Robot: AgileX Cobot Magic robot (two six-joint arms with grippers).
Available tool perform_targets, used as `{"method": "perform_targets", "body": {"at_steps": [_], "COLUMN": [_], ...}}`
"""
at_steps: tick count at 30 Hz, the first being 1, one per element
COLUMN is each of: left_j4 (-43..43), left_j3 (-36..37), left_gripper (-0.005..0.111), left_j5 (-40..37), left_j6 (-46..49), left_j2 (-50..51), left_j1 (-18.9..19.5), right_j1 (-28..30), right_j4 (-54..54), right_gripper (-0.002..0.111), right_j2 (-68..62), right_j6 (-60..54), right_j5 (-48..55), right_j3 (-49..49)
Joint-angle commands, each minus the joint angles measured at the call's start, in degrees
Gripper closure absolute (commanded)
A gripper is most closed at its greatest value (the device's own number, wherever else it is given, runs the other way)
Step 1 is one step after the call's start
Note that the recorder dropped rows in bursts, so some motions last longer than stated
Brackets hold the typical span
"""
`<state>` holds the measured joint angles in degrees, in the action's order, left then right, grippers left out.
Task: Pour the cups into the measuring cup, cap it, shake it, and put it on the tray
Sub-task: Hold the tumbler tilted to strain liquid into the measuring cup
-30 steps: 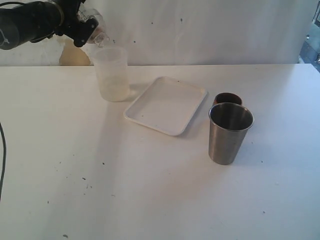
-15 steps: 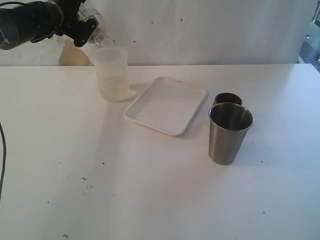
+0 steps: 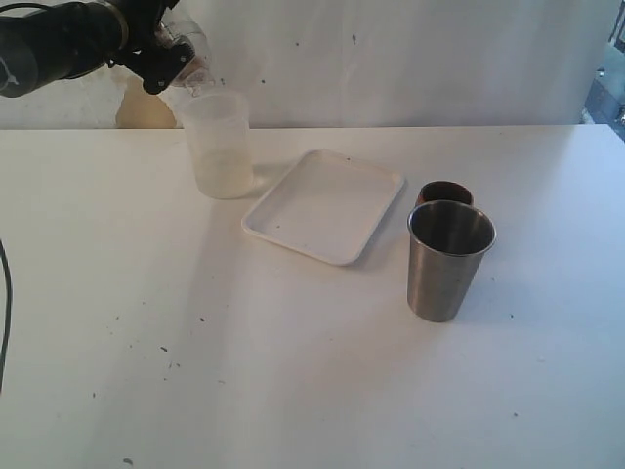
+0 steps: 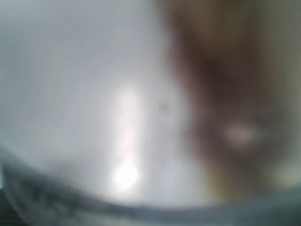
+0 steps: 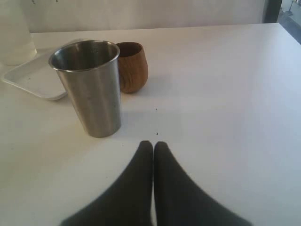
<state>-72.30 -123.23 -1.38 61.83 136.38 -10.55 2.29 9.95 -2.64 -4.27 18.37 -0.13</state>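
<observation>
At the far left, my left gripper (image 3: 179, 57) hangs in the air, shut on a clear see-through piece (image 3: 197, 66). That piece is tilted just above the rim of a frosted plastic cup (image 3: 221, 147) holding a little pale liquid. Too little of the piece shows to tell whether it is the measuring cup. The left wrist view is a close blur. The steel tumbler (image 3: 447, 264) (image 5: 91, 89) stands to the right of the white tray (image 3: 327, 200), and the wooden cup (image 3: 444, 192) (image 5: 132, 66) is right behind it. My right gripper (image 5: 153, 143) is shut and empty, well above the table, well short of the tumbler.
The tray lies between the frosted cup and the two cups, and its corner (image 5: 33, 82) is next to the tumbler. A white wall runs along the table's far edge. Bare tabletop (image 3: 293, 371) stretches across the front.
My left gripper has turned slightly with the clear piece above the frosted cup. Nothing else has moved.
</observation>
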Motion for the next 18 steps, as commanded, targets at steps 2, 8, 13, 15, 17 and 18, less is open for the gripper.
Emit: {"method": "perform_targets", "body": {"at_steps": [2,8,13,15,17,18], "left_j4": [-0.19,-0.19,-0.19,-0.19,0.07,0.35], "left_j3": [-0.79,-0.79,-0.79,-0.79,-0.79,-0.79], "left_gripper": [0.107,0.107,0.107,0.107,0.107,0.107], "left_j5": [0.98,1.38,1.38,1.38,1.38,1.38], "left_j6": [-0.16,4.50,9.28,9.28,8.43,7.52], "left_j2": [-0.94,-0.94,-0.94,-0.94,-0.94,-0.94], "left_j1": [-0.10,-0.10,-0.10,-0.10,-0.10,-0.10], "right_j1": [-0.05,-0.05,-0.05,-0.05,-0.05,-0.05], "right_j4": [-0.32,-0.32,-0.32,-0.32,-0.32,-0.32], "right_gripper": [0.108,0.108,0.108,0.108,0.108,0.108], "right_j2": [0.36,0.36,0.36,0.36,0.36,0.36], "right_j6": [-0.02,-0.02,-0.02,-0.02,-0.02,-0.02], "right_j5": [-0.58,-0.58,-0.58,-0.58,-0.58,-0.58], "right_j3": [0.13,0.13,0.13,0.13,0.13,0.13]}}
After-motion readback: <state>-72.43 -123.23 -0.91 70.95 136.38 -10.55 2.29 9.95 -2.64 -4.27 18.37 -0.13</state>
